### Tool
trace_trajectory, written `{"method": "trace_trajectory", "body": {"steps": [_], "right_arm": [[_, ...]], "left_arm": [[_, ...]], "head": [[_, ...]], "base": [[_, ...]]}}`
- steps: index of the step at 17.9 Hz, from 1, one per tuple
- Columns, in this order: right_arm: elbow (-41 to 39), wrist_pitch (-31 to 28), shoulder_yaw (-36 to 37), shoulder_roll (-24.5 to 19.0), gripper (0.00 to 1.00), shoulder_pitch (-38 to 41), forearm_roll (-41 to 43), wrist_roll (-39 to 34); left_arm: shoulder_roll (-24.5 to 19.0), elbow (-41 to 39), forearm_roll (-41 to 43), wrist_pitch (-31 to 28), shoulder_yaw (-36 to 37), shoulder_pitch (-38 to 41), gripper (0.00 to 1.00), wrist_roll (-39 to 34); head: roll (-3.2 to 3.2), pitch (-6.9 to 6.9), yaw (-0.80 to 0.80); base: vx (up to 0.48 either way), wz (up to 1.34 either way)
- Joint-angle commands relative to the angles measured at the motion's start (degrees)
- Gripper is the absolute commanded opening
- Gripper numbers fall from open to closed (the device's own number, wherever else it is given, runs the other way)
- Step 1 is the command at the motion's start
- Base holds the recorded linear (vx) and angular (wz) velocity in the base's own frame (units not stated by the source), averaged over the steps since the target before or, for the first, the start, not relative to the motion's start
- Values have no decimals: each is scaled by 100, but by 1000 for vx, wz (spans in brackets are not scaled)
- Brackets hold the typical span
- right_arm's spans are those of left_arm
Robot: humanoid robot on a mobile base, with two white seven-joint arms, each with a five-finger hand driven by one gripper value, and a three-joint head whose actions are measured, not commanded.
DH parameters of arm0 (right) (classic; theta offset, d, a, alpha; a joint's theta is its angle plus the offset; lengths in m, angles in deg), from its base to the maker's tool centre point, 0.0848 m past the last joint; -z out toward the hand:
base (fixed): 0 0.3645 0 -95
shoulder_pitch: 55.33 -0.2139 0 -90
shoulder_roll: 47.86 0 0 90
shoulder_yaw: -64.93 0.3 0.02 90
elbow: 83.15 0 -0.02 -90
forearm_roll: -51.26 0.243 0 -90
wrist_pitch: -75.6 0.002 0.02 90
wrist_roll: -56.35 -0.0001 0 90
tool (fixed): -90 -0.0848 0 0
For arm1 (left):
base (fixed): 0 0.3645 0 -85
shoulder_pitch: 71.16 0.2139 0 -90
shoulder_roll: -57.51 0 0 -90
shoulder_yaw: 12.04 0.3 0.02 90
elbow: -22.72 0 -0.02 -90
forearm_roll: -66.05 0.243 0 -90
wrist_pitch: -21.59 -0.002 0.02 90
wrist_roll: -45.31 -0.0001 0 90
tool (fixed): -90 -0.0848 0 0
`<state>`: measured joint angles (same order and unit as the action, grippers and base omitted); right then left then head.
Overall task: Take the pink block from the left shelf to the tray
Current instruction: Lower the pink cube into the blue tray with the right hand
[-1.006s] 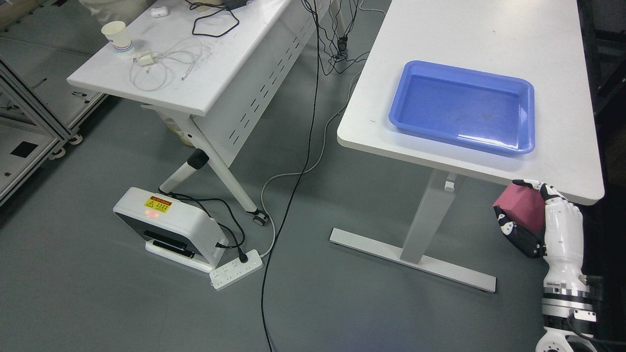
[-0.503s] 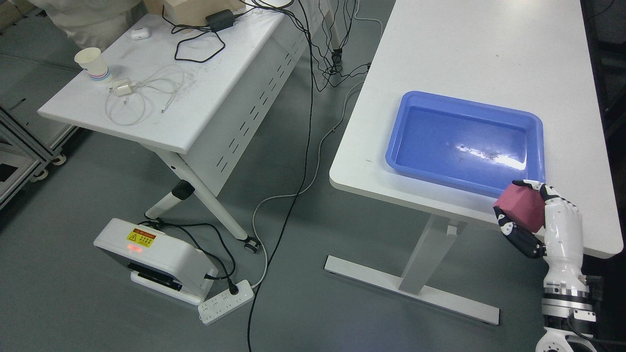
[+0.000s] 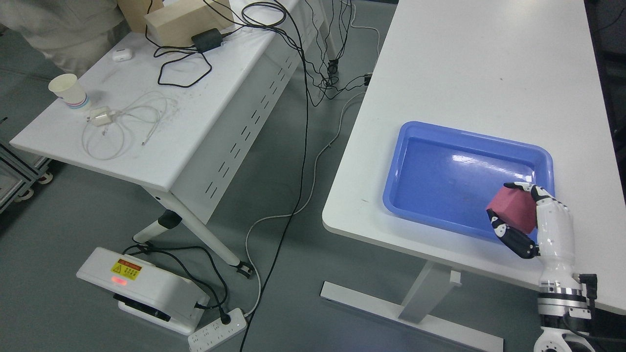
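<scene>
Setting was a robotics lab or test room. Evidence: grey floor [image 3: 73,318], two plain white work tables [image 3: 479,73], loose black cables [image 3: 308,98] trailing to a floor power strip [image 3: 217,335], a white device with warning label [image 3: 142,286], and aluminium framing [image 3: 14,176] at left edge.

Bright, even overhead light; white glare streaks on the blue tray [image 3: 540,161]; focus sharp throughout.

The block [image 3: 513,211] is pink, the tray [image 3: 415,215] blue, the counter [image 3: 479,73] white. The hand [image 3: 525,215] is white with black fingers. At 10 o'clock, a white cup [image 3: 68,91] bears coloured stripes.
</scene>
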<state>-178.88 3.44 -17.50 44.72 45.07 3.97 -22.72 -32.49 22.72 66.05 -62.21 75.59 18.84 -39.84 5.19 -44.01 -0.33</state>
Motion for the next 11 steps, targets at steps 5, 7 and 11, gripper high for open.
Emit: {"method": "trace_trajectory", "body": {"steps": [5,7,11], "right_arm": [[1,71,-248,-109,27,6,18,-784],[1,71,-239,-109,43,6,166,-1048],[1,53,-186,-118,59,15,755,-1330]], "left_arm": [[-100,-100,9,4,0,-132,100,-2],[-100,-100,9,4,0,-132,100,-11],[-100,-100,0,4,0,-132,100,-2]], "head": [[0,0,0],[0,0,0],[0,0,0]], "base": [[181,18],[149,0],[118,0]]}}
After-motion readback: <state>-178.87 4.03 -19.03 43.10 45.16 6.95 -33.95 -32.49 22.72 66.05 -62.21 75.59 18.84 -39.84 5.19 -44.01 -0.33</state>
